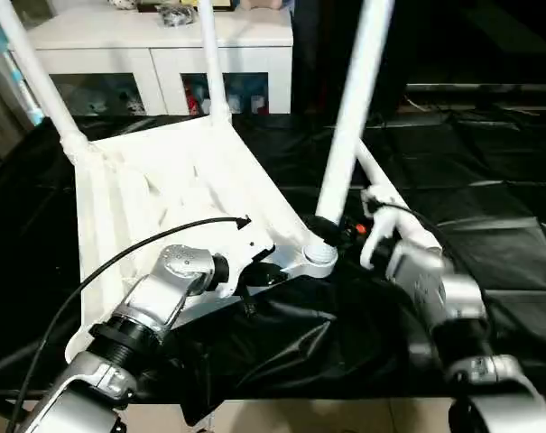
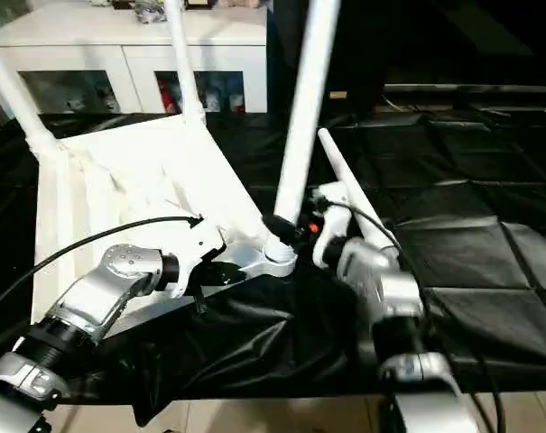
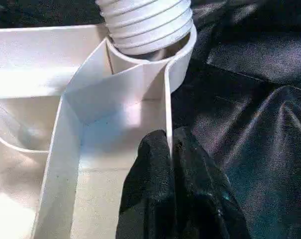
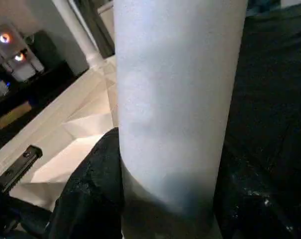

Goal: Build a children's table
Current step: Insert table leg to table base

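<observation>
While the tabletop [image 1: 155,194] lies upside down on black sheeting [image 1: 489,225], ribbed underside up, three legs stand in its round corner sockets. Far-left leg [image 1: 33,77] leans outward; far leg [image 1: 209,59] stands near upright; near leg [image 1: 354,108] rises from the near corner socket [image 1: 319,257], slightly tilted. Its ribbed threaded end [image 3: 145,22] sits inside the socket ring, threads partly exposed above the rim. A fourth leg [image 2: 354,194] lies loose on the sheeting, just beside the right arm.

Count: one top, four legs, three socketed, one loose.

Left gripper [image 3: 170,149] is pinched closed on the thin outer wall of the tabletop, just beside the near socket, one black finger on each face of the wall. Right gripper [image 2: 286,230] clasps the near leg low down, just above the socket; a black finger [image 4: 93,184] presses its side.

White cabinet [image 1: 164,54] with glass doors stands behind, small items inside, too blurred to name.
</observation>
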